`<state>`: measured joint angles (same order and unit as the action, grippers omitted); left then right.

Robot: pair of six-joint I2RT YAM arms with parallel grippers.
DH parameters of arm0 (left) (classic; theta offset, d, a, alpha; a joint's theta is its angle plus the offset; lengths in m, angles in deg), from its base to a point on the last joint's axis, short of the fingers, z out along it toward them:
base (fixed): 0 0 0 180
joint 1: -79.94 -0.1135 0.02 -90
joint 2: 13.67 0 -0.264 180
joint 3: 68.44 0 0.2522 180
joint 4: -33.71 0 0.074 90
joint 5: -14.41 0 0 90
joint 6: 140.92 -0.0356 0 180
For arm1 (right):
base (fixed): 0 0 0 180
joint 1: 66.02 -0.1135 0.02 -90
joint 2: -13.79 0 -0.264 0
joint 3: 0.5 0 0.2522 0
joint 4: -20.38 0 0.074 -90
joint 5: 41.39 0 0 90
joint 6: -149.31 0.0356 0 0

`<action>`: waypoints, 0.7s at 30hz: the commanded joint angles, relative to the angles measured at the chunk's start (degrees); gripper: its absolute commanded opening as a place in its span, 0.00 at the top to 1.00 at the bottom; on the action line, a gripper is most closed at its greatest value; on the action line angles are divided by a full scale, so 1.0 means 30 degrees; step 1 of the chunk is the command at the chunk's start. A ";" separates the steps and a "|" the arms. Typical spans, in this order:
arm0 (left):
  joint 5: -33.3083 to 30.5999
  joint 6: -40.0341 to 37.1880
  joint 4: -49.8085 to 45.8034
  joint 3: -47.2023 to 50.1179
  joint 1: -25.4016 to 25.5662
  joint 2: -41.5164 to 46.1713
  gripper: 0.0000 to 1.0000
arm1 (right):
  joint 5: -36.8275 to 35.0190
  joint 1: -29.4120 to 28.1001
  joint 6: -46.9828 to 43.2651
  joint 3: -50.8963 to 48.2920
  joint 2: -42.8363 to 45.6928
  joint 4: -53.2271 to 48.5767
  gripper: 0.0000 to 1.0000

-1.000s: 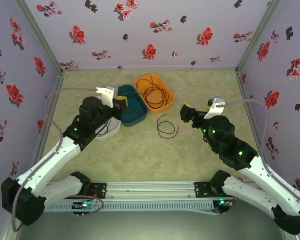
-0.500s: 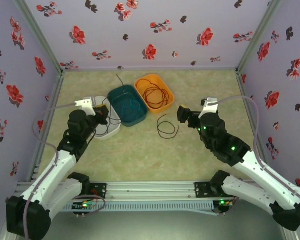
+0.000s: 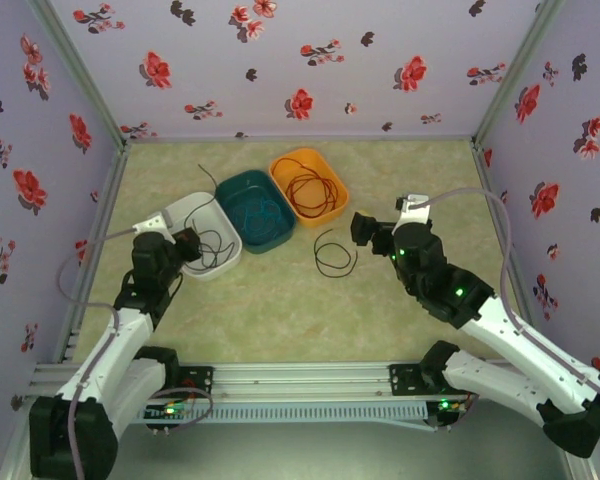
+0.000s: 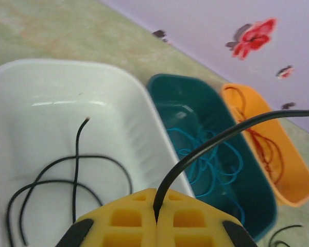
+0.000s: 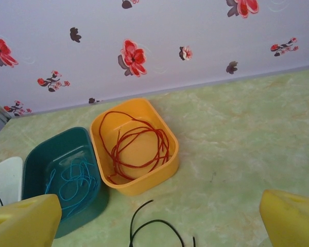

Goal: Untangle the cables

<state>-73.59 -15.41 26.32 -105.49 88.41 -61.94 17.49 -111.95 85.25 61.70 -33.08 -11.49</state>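
Since a second ago the left arm has drawn back from over the teal tray point(image 3: 242, 181) to the near side of the white tray point(image 3: 193, 203), and the right arm has edged left toward the middle of the counter point(image 3: 280, 310).

I see a black cable point(image 4: 221, 136) pinched in the closed yellow fingers point(image 4: 123, 218) of the left gripper point(image 4: 156, 206). From the wrist it rises out of the seam between them and arcs up and right over the teal tray, leaving the frame at the edge. More black cable point(image 4: 77, 159) lies in loops on the floor of the white tray, one free end pointing up; I cannot tell whether it joins the pinched length.

The blue cable point(image 4: 216, 159) lies loosely coiled in the teal tray, just beside the white one. The red cable point(image 5: 136, 149) lies looped in the orange tray point(image 5: 144, 188), which touches the teal tray's far side. A loose cable point(image 3: 332, 255), black and curled, rests on the bare counter near the orange tray.

My right gripper point(image 3: 365, 228) hovers just right of that loose cable, its fingers point(image 5: 26, 221) spread wide and holding nothing.
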 commanded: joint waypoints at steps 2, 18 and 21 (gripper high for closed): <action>-0.0340 0.0359 -0.2011 -0.0528 -0.0881 -0.1280 1.00 | 0.0207 0.0187 0.0202 0.0389 -0.0320 0.0076 0.01; -0.2019 -0.1684 -0.6174 -0.3794 -0.1154 -0.5978 0.96 | 0.0264 0.0502 0.0613 0.0504 -0.0844 -0.0237 0.01; -0.2798 -0.2012 -0.6761 -0.4153 -0.1139 -0.6240 0.96 | 0.0260 0.0560 0.0712 0.0465 -0.0855 -0.0262 0.01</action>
<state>-78.22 -18.80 10.01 -115.72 85.43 -79.99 18.63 -110.80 86.10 61.75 -35.75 -11.78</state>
